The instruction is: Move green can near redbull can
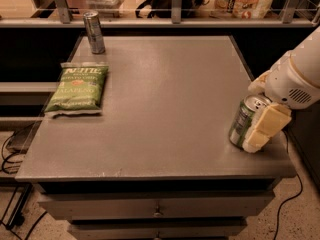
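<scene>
The green can (240,118) stands upright near the table's right front edge, its silver top showing. My gripper (253,125) reaches in from the right and is open around the can. One cream finger (265,126) lies against the can's near right side, and the other is mostly hidden behind it. The redbull can (93,32), slim and silver-grey, stands upright at the table's far left corner, far from the green can and the gripper.
A flat green chip bag (77,88) lies on the left side of the grey table (165,94). A railing and shelves with clutter run behind the table. Drawers sit below the front edge, and cables lie on the floor.
</scene>
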